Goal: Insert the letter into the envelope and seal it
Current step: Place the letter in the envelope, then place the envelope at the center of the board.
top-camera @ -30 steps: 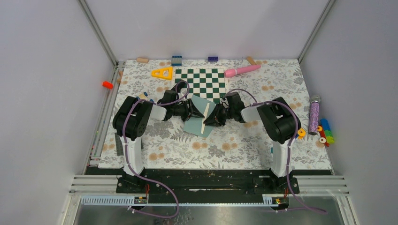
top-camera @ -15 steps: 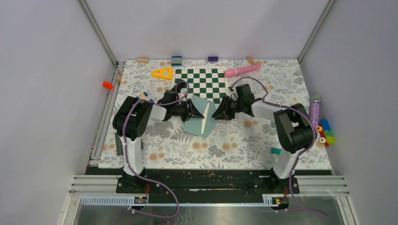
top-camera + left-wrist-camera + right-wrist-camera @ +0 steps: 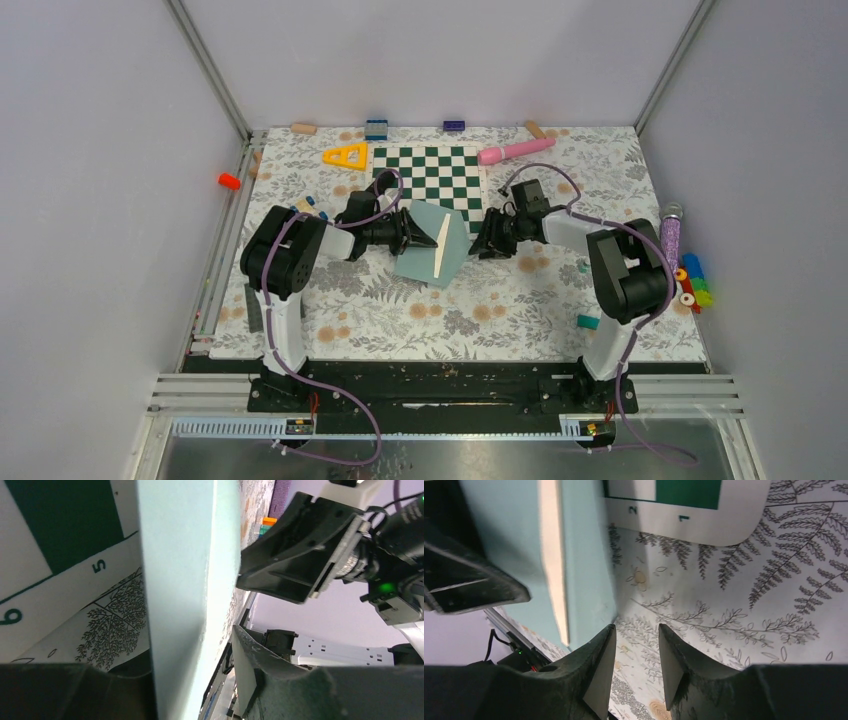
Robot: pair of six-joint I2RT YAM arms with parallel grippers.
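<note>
Both wrists: envelope (image 3: 175, 580); right's alone: letter (image 3: 555, 560) | left hand (image 3: 415, 236) grip unclear | right hand (image 3: 637, 630) empty, parted

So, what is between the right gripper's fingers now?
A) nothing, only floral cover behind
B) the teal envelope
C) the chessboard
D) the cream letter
A: the right gripper has an empty gap, with floral cover showing through and the envelope off to one side.

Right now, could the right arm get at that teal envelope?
Probably yes. The right gripper sits just beside the envelope, jaws parted and empty, with only bare floral mat between them. The left gripper grips the opposite side, out of its way.
</note>
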